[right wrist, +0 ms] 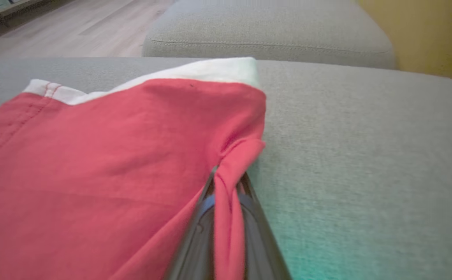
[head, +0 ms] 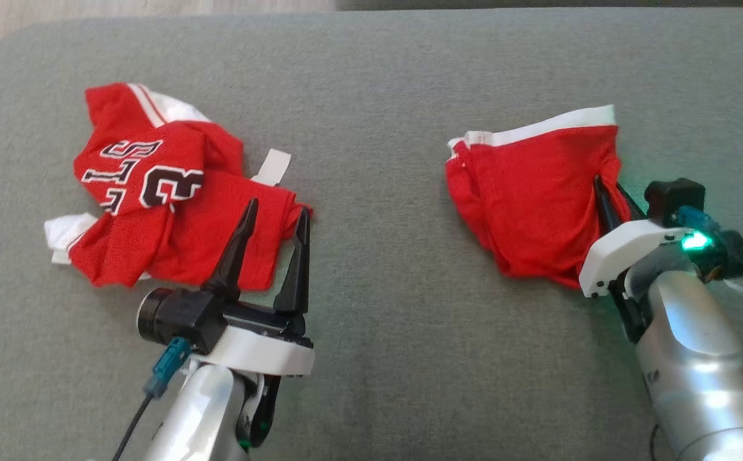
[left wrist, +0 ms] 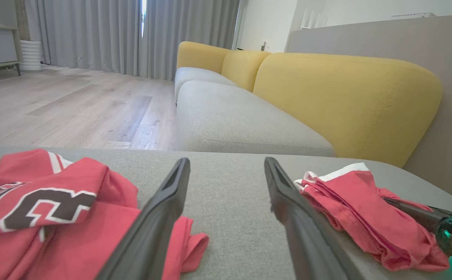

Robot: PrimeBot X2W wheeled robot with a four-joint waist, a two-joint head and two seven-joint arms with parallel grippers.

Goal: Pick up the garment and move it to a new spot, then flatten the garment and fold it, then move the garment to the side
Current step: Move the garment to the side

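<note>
Now my right gripper (head: 607, 195) pinches the right edge of the red garment (head: 531, 192); my left gripper (head: 278, 211) stands open beside the numbered jersey (head: 147, 186).

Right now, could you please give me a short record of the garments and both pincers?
surface: grey cushion
left garment: red jersey, numbered, crumpled
right garment: red shorts, white waistband, bunched
left pincer: open, at the jersey's edge, holding nothing
right pincer: shut on a fold of the shorts
</note>
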